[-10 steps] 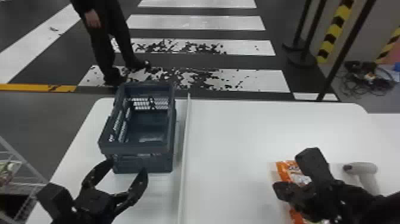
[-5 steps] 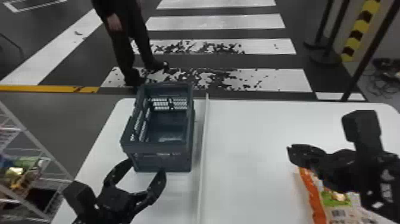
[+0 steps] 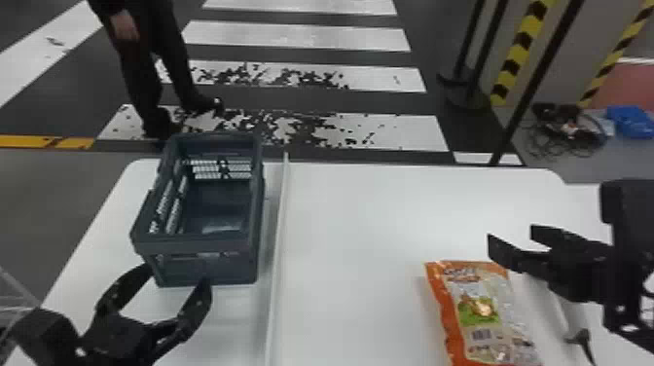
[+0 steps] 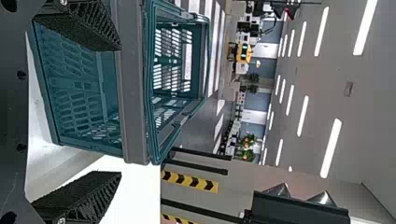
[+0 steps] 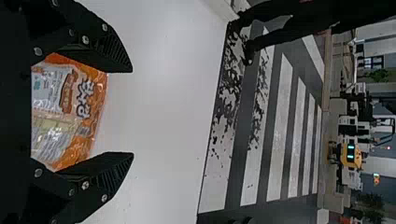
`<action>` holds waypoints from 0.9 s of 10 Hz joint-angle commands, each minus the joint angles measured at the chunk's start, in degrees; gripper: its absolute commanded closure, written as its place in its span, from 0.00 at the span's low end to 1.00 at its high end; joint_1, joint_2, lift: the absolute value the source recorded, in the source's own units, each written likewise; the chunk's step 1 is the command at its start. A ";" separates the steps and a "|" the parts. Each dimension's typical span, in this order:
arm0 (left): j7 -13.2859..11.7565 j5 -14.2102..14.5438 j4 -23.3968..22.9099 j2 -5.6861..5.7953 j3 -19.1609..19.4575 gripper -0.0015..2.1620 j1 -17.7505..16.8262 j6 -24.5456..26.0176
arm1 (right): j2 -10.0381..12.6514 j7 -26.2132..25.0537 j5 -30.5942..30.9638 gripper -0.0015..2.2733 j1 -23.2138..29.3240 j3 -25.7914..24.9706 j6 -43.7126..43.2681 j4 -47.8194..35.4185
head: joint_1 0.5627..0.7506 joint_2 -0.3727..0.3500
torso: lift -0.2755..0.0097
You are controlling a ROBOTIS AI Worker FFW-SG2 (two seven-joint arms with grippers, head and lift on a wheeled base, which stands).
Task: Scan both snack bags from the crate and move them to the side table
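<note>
Two end effectors are set wide: left gripper (image 3: pixel 178 276) at lower left, near the crate (image 3: pixel 194 244); right gripper (image 3: pixel 512 234) at right. One snack bag (image 3: pixel 479 311) — orange-edged — lies at lower right.

Right fingers (image 3: pixel 507 254) shifted, 1 bag (image 3: pixel 479 311) more exposed

Crate: dark blue-grey plastic (image 3: pixel 194 246), of rectangular form, with the open top and slotted walls; it stands upright on the white table (image 3: pixel 360 219).
Crate floor: a small pale patch is seen there.
Snack bag: shiny and wrinkled (image 3: pixel 479 306), orange at the edges, pale in the middle, with a green picture and a barcode.
Bag pose: it lies flat.
Bag place: on the same table, well apart from the crate, to its right and closer to the robot.
</note>
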 commanded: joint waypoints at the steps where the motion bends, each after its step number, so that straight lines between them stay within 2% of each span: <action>1: 0.00 0.00 0.09 0.00 -0.16 0.02 0.00 -0.01 | -0.40 -0.42 -0.53 0.05 1.55 -3.06 -0.26 1.19 | 0.70 0.40 | 0.62; 5: 0.00 0.09 0.71 0.53 -0.24 0.02 -0.27 -0.18 | -0.31 -0.06 -0.35 0.05 3.14 -6.58 -3.78 9.01 | 0.70 0.26 | 0.62; 9: 0.26 0.18 0.62 1.06 -0.33 0.02 -0.18 -0.53 | -0.40 1.17 0.00 0.05 0.24 -8.95 -10.10 20.35 | 0.70 0.20 | 0.62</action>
